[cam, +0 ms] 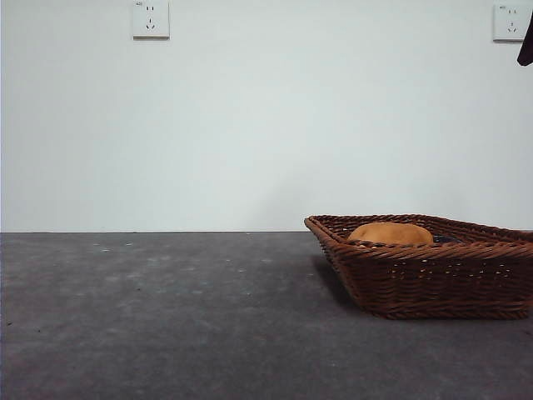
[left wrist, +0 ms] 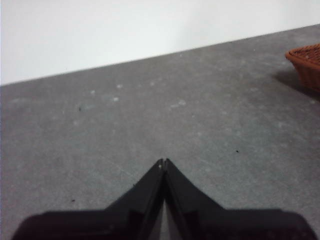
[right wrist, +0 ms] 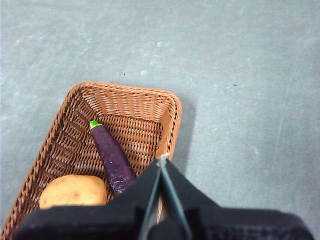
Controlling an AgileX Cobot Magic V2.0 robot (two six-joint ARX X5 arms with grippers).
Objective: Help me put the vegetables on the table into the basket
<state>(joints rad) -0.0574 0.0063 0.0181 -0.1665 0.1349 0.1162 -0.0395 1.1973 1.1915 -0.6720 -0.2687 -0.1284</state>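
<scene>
Across the left half of the front view lay only bare table [cam: 166,317], with no vegetable on it. At the lower right of that frame sat the basket [cam: 433,283], the potato [cam: 390,233] showing just above its rim. At the upper right corner a black tip marked a waiting arm.

The left gripper [left wrist: 163,162] hung clenched and empty over bare table, with the basket's corner at the right edge of its frame. The right gripper [right wrist: 162,159] was likewise clamped on nothing above the basket's rim; the eggplant [right wrist: 112,157] lay inside beside the potato. No corn cob showed anywhere. It was probably hidden under the jaws, so the chief risk was calling the job done with one piece unaccounted for. A lower retreat could also have clipped the rim and shoved the basket.
</scene>
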